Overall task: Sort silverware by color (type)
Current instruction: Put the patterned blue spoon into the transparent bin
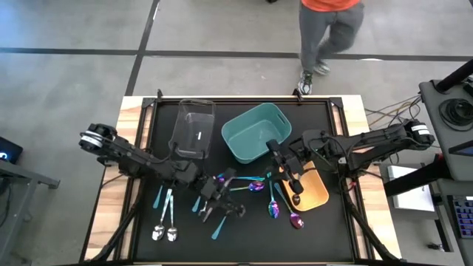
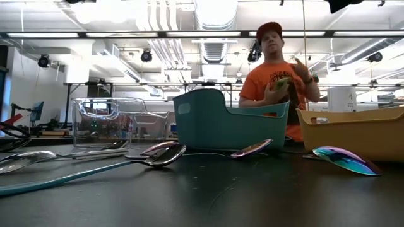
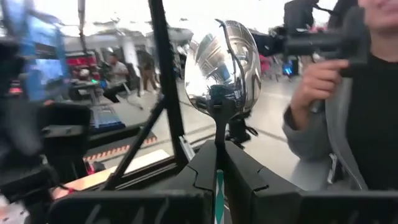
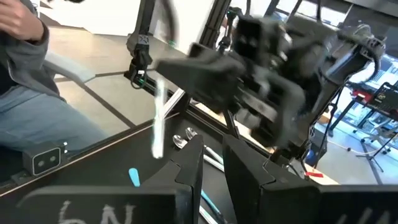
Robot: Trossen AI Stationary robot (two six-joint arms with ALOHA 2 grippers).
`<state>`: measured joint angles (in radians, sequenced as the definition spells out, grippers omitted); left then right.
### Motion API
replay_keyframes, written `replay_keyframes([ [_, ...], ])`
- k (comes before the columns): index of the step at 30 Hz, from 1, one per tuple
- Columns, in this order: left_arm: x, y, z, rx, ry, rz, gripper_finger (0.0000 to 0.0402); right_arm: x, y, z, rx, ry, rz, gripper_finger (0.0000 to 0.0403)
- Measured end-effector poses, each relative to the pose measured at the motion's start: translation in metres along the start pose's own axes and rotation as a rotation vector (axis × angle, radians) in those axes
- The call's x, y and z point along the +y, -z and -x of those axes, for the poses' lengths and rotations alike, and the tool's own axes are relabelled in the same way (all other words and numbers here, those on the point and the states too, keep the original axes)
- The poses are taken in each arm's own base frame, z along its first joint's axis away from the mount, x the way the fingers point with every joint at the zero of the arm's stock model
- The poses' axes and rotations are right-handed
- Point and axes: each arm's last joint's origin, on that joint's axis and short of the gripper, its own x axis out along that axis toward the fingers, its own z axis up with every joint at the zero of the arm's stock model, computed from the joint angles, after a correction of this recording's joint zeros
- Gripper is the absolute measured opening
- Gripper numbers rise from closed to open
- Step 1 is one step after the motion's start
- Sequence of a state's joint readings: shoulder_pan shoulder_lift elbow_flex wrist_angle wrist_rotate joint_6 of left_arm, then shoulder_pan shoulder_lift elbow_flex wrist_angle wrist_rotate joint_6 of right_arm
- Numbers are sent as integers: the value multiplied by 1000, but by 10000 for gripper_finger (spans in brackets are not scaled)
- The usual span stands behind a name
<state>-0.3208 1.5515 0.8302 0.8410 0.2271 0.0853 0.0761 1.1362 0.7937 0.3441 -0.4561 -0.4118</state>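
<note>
Left gripper (image 1: 209,193) sits low centre of the overhead frame, fingers clamped on a teal-handled spoon (image 3: 222,68); its shiny bowl stands upright above the fingers (image 3: 202,168) in the wrist picture. Right gripper (image 1: 288,179) hangs right of centre, over the left edge of the orange bin (image 1: 316,193); fingers a little apart; whether they hold anything, cannot tell. Silver spoons (image 1: 164,232) lie lower left; purple-blue spoons (image 1: 274,210) lie centre, between the grippers and below the teal bin (image 1: 244,133); a clear bin (image 1: 194,129) stands upper left; a person (image 2: 276,75) stands behind the table (image 1: 222,247).
</note>
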Motion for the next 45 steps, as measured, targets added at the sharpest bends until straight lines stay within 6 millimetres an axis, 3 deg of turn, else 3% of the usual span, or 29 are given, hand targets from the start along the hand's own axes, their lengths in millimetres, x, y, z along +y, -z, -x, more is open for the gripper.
replay_keyframes([
  [5, 11, 22, 24, -34, -111, 96, 0, 1, 0, -3, -36, -61, -20, 54],
  [8, 13, 27, 30, -58, -127, 110, 0, -3, -2, -7, -46, -57, -70, 55],
  [12, 13, 27, 29, -72, -124, 93, 0, -7, 2, -17, -25, -62, -113, 80],
  [19, 14, 32, 23, -53, -125, 92, 0, -18, 6, -43, -6, -73, -141, 166],
  [24, 15, 44, 17, -21, -123, 111, 0, -20, 12, -58, -26, -189, -155, 190],
  [39, 22, 61, 14, 23, -166, 142, 0, -26, 17, -77, -48, -262, -128, 192],
  [45, 22, 61, 13, 5, -167, 138, 0, -25, 18, -77, -65, -302, -96, 156],
])
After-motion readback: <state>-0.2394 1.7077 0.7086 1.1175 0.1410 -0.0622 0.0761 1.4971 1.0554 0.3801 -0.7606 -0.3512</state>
